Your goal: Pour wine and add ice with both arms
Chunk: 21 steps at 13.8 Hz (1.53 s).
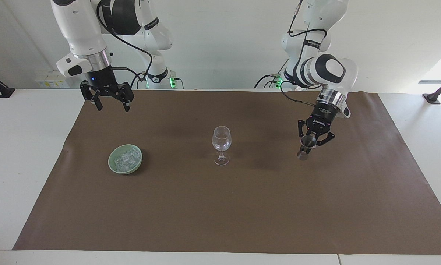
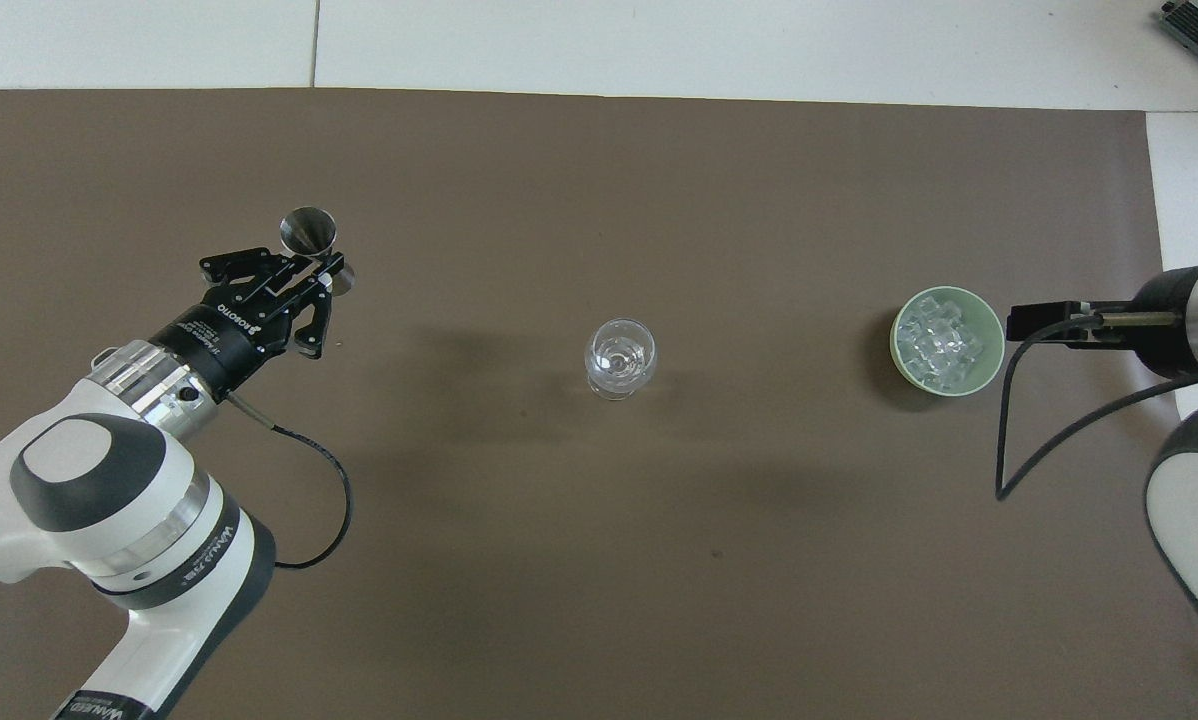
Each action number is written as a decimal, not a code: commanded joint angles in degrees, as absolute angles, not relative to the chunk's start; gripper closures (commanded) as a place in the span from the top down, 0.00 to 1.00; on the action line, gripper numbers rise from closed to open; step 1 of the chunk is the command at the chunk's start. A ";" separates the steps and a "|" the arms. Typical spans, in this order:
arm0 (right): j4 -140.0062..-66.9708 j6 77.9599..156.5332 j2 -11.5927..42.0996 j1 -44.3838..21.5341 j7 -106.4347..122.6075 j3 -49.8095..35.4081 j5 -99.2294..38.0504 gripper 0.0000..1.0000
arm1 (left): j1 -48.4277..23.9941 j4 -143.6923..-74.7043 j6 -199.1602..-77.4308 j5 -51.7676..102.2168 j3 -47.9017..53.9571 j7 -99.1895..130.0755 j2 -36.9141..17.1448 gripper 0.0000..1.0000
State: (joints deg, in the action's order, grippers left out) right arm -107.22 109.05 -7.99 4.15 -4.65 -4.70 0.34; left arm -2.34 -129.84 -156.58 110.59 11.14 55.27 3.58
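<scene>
**Ice in bowl, jigger held by left hand**

Ice [image 1: 126, 159] sits heaped in a pale green bowl [image 1: 113, 164] on the brown mat [image 1: 220, 213], toward the right arm's end of the tabletop. Wine glass [image 1: 221, 145] stands upright mid-mat, well apart from the bowl. Left hand [image 1: 313, 141] grips a steel jigger [image 1: 306, 146] at its waist, roughly upright, well above the mat toward the left arm's end. Right hand [image 1: 110, 105] hangs with fingers spread wide, holding nothing, over the mat beside the bowl.
</scene>
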 commanded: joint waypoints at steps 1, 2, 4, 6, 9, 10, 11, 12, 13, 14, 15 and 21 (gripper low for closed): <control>-110.82 114.15 -9.05 4.75 -3.43 -5.01 0.44 1.00 | 2.36 -135.69 -149.52 110.66 11.25 55.99 7.38 0.00; -112.14 115.39 -9.31 4.75 -3.43 -5.01 0.53 1.00 | 4.29 -136.49 -146.80 110.31 11.25 55.90 7.12 0.00; -113.38 116.45 -9.41 4.66 -3.78 -5.01 0.53 1.00 | 8.51 -137.72 -142.05 108.21 11.25 55.81 6.77 0.00; -113.29 120.21 -6.00 5.36 -3.08 -5.01 0.53 1.00 | 11.58 -138.51 -138.71 105.92 11.25 55.81 6.42 0.00; -117.22 122.43 -4.39 6.50 -2.73 -4.92 0.53 1.00 | 18.52 -138.69 -129.93 100.39 11.25 55.37 3.61 0.00; -119.16 124.08 -4.13 6.94 -2.55 -4.92 0.53 1.00 | 20.02 -138.60 -128.25 98.11 11.25 55.11 2.30 0.00; -120.75 127.41 -3.09 7.29 -2.29 -4.92 0.53 1.00 | 21.17 -138.52 -126.67 96.35 11.25 54.93 1.42 0.00; -121.28 130.57 -1.86 7.21 -1.50 -4.92 0.53 1.00 | 22.92 -138.34 -124.91 95.02 11.25 54.84 0.19 0.00; -121.46 132.78 -0.37 7.29 -1.23 -4.92 0.53 1.00 | 24.33 -138.34 -123.33 93.18 11.25 54.58 -0.96 0.00; -121.46 133.67 0.34 7.29 -1.14 -4.92 0.53 1.00 | 25.48 -138.25 -122.27 92.12 11.25 54.23 -2.10 0.00; -121.81 133.86 1.13 7.21 -1.14 -4.92 0.61 1.00 | 26.10 -138.25 -121.65 92.02 11.25 53.79 -2.72 0.00; -124.10 140.89 7.03 9.58 5.01 -4.92 1.49 1.00 | 27.16 -138.69 -120.94 92.02 11.25 50.28 -5.71 0.00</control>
State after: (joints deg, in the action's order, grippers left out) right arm -123.82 139.02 5.85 8.22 2.88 -4.38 0.34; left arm 25.47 -138.41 -122.87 92.86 10.93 51.88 -5.15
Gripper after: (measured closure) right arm 0.000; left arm 0.797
